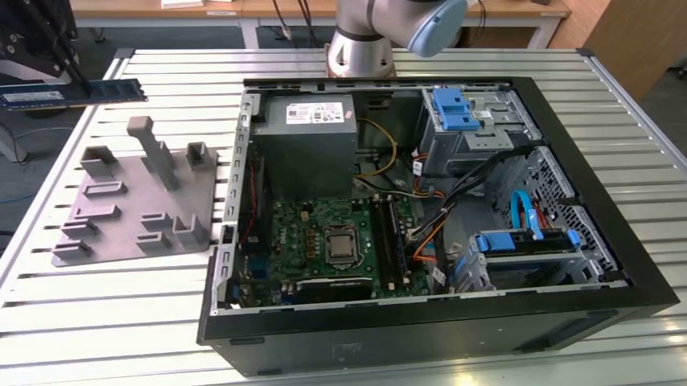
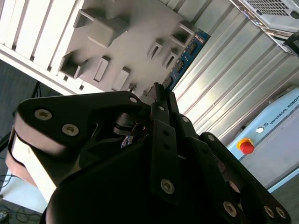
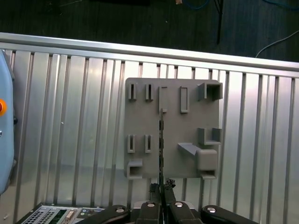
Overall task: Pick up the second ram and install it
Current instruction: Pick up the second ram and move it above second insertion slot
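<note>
1. The claw [image 3: 162, 186] is sitting closed, its two fingers pinching the second ram [image 3: 161, 135] near its middle. In the first wrist view the strip is showing edge-on, as a thin dark line running away from the fingertips. This middle grip is leaving both ends of the board free.
2. In the second wrist view the second ram [image 2: 189, 49] is projecting past the black claw [image 2: 159, 91] as a narrow blue strip with small chips. It is hanging in the air, touching nothing but the fingers.
3. The grey holder tray [image 3: 187, 121] is lying flat on the slatted worktop [image 3: 70, 116] below the strip. Its upright posts and pockets are serving to keep parts standing on edge, where a pinch from above can reach them. Judging by the gap, the strip is already out of its pocket.
4. In the exterior view the second ram [image 1: 116, 89] is hanging level on its long edge under the claw [image 1: 77, 83], near the exterior view's left edge. It is beyond the holder tray [image 1: 118, 209] and well apart from the computer case [image 1: 429, 326].
5. The case is lying on its side with the panel off, so the motherboard [image 1: 311, 233] is facing upward. Its long black slots [image 1: 387, 241] are therefore lying open to an approach from above. By this reading the pick is done and the install is not yet begun.
6. The arm's base [image 1: 359, 48] is standing behind the case.
</note>
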Controlling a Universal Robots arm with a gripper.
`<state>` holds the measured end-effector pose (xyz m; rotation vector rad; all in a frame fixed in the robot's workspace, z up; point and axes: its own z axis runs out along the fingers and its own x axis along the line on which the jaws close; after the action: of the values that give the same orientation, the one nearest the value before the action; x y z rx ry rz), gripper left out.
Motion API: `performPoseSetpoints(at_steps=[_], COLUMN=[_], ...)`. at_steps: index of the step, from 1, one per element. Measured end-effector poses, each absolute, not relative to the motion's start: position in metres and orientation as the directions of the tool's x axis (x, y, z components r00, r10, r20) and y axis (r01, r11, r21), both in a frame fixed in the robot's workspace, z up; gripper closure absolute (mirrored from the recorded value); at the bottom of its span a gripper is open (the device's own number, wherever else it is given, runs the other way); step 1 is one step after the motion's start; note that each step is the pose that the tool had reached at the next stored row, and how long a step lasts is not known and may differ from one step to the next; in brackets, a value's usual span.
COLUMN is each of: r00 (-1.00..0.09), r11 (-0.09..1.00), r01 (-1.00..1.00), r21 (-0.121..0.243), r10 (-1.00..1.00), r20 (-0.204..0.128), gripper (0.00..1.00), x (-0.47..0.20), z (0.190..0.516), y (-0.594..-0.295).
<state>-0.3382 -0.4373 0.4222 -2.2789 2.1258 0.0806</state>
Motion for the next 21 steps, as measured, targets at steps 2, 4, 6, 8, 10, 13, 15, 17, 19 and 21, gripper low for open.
performPoseSetpoints(at_steps=[2, 4, 6, 8, 10, 13, 15, 17, 19, 21], r00=[0.069, 0.069, 0.069, 0.069, 0.069, 0.069, 0.069, 0.069, 0.069, 0.069], r11=[-0.070, -0.070, -0.070, -0.070, -0.070, -0.070, -0.070, -0.070, -0.070, -0.070], r01=[-0.997, -0.997, -0.997, -0.997, -0.997, -0.997, -0.997, -0.997, -0.997, -0.997], r21=[0.018, 0.018, 0.018, 0.018, 0.018, 0.018, 0.018, 0.018, 0.018, 0.018], r10=[-0.996, -0.996, -0.996, -0.996, -0.996, -0.996, -0.996, -0.996, -0.996, -0.996], r20=[-0.054, -0.054, -0.054, -0.054, -0.054, -0.054, -0.054, -0.054, -0.054, -0.054], gripper=[0.86, 0.86, 0.86, 0.86, 0.86, 0.86, 0.86, 0.86, 0.86, 0.86], x=[-0.334, -0.330, -0.326, -0.323, -0.319, -0.314, -0.311, -0.307, -0.303, -0.300], z=[0.422, 0.422, 0.422, 0.422, 0.422, 0.422, 0.422, 0.422, 0.422, 0.422], y=[-0.437, -0.437, -0.437, -0.437, -0.437, -0.437, -0.437, -0.437, -0.437, -0.437])
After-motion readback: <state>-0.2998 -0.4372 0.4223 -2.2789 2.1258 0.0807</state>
